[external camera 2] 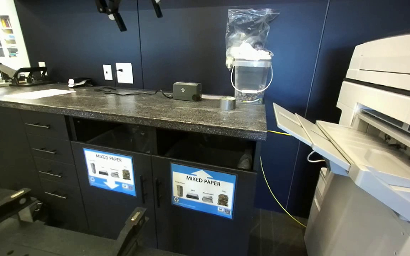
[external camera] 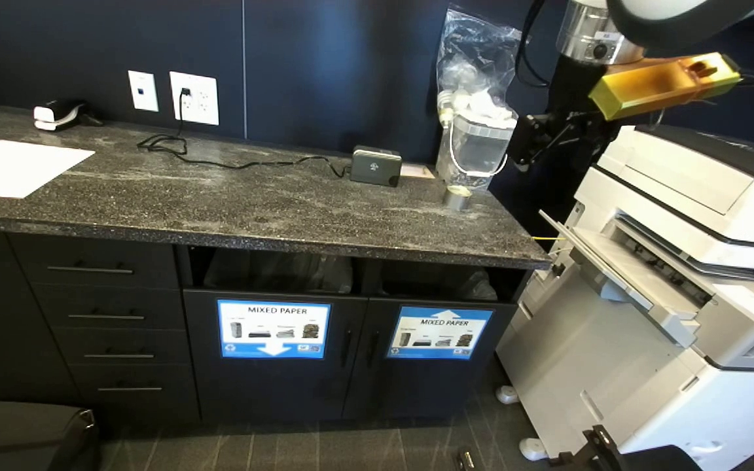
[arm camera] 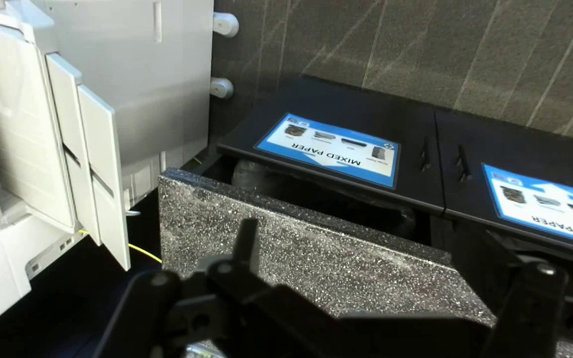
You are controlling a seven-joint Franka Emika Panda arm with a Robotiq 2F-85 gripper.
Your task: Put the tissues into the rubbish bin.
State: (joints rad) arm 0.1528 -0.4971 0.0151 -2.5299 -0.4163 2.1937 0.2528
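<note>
White crumpled tissues lie heaped on top of a clear bucket at the counter's back corner; they also show in an exterior view. I cannot tell how many there are. The rubbish bins sit in dark cabinet openings under the counter, behind "MIXED PAPER" doors; clear liner shows in the right opening and in an exterior view. My gripper is open and empty, fingers wide apart, above the counter's end. It shows in both exterior views, apart from the tissues.
The bucket stands against the wall with a clear plastic bag behind it. A tape roll and a grey box stand on the counter. A paper sheet lies left. A copier stands right.
</note>
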